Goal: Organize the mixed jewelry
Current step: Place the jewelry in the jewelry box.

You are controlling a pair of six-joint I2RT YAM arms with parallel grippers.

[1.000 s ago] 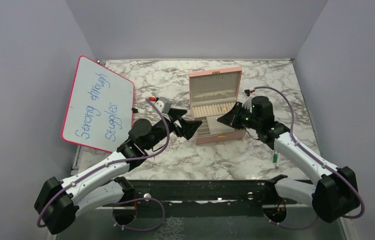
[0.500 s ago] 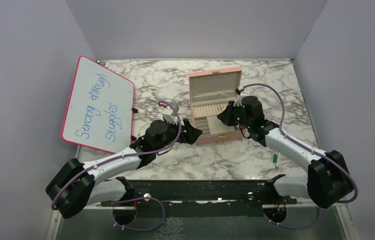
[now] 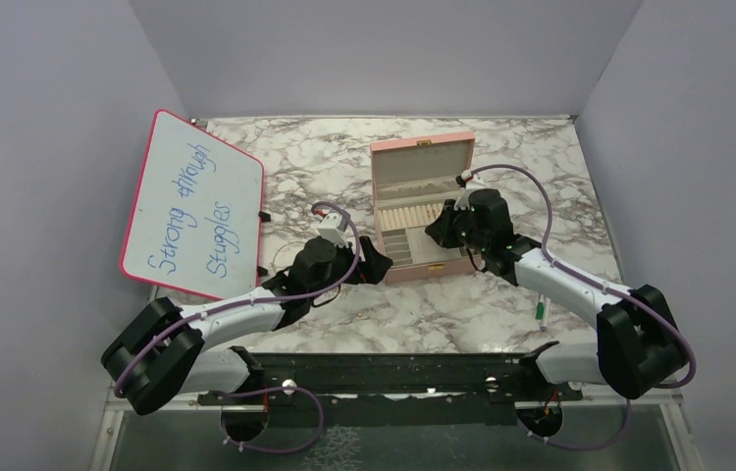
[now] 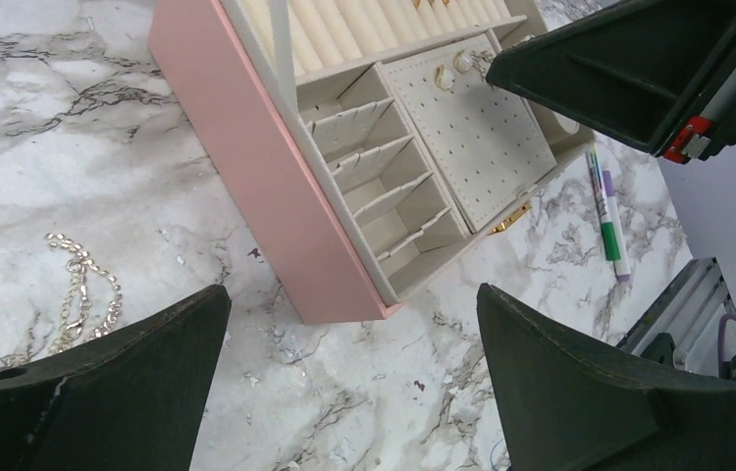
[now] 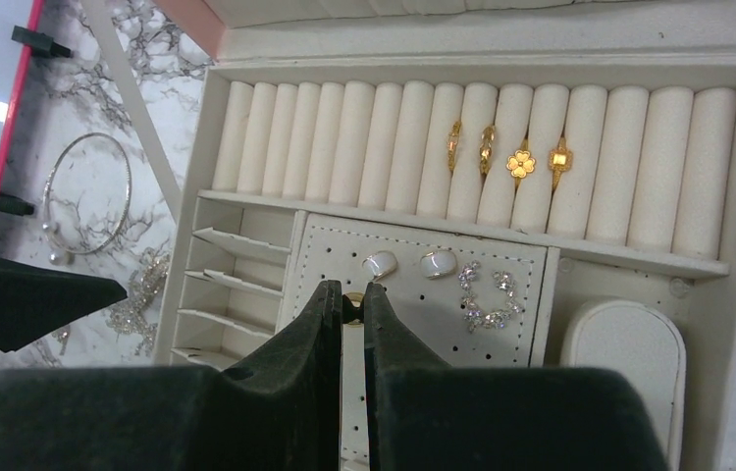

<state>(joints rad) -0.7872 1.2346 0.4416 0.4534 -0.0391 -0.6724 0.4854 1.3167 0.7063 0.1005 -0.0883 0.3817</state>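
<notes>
Right wrist view: the right gripper (image 5: 348, 290), pinched narrow on a small gold earring (image 5: 352, 297) just above the perforated panel (image 5: 413, 319), should lower straight into a free hole beside the white studs (image 5: 381, 263), while the left gripper (image 4: 349, 294) hangs wide open near the loose chain (image 4: 79, 285).

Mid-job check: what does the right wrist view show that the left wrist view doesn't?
Only the right wrist view: four gold rings seated in the ring rolls, a thin silver hoop on the marble, and a small gold piece apparently pinched in the right gripper. Only the left wrist view: the marker pens. Both: the pink jewelry box, its perforated panel and slotted compartments.
</notes>
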